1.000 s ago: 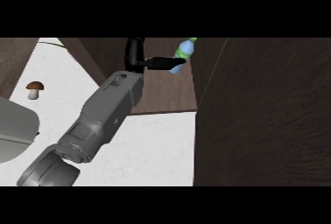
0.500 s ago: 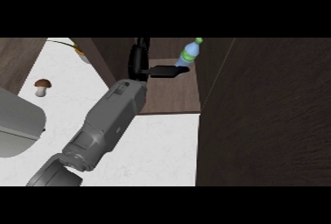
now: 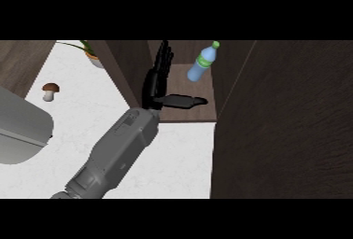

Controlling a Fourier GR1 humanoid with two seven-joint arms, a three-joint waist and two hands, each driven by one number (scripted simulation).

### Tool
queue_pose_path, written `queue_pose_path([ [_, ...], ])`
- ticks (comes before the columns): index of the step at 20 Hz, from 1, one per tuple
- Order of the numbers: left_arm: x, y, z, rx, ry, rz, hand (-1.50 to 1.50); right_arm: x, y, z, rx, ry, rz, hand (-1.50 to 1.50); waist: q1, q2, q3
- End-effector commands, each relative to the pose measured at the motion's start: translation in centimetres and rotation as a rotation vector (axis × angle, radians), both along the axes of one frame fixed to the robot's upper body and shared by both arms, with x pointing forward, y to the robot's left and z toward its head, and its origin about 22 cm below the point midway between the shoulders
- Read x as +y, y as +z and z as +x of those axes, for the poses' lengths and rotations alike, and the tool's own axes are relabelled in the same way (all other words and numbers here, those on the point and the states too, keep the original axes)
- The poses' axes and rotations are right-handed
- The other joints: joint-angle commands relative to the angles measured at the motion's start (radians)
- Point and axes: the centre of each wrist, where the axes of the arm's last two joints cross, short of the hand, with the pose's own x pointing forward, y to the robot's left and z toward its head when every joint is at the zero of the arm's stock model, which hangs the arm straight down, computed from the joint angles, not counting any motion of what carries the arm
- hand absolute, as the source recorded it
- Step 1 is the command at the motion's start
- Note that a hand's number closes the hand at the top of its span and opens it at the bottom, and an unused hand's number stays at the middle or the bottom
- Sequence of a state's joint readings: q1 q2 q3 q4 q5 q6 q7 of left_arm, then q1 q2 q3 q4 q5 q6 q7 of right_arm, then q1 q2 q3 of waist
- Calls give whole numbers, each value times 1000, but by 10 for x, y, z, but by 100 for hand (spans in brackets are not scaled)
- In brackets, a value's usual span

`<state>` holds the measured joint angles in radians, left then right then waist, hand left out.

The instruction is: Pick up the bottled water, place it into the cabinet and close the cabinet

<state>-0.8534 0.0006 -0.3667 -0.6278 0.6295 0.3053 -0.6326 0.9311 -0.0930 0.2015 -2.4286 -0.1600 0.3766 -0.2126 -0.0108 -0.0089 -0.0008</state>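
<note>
Bottled water looks delivered: over the counter the left hand reaches into the cabinet, fingers straight, thumb spread, holding nothing. Beyond the hand and apart from it, the water stands deep inside. The door at right is not yet shut.

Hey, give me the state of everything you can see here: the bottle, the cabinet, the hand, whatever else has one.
Clear blue plastic water bottle with green cap: inside the cabinet, free of the hand.
Dark wooden cabinet: door open.
Black left hand: open, fingers straight, thumb out toward the bottle.
Small brown-capped mushroom: on the white counter, untouched.
</note>
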Motion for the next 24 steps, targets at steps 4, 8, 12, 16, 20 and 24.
queue_pose_path([
  [4,-16,-3,-46,-40,-151,-129,-150,-6,33,-8,-40,-15,-54,-150,9,1,0],
  [8,-10,-1,-74,-36,-187,-151,-150,3,45,-16,-47,-27,-60,-150,19,-4,0],
  [12,13,-3,-93,-49,-202,-149,-150,5,34,-19,-40,64,-95,-150,5,-4,0],
  [16,38,-4,-112,9,-237,-152,150,-1,36,-8,-57,174,-172,150,20,2,0],
  [20,53,-15,-147,22,-196,-158,150,-5,45,-11,4,311,-251,150,29,1,0],
  [24,94,-11,-146,11,-118,-156,-150,9,51,-16,-34,455,-247,150,8,-2,-1],
])
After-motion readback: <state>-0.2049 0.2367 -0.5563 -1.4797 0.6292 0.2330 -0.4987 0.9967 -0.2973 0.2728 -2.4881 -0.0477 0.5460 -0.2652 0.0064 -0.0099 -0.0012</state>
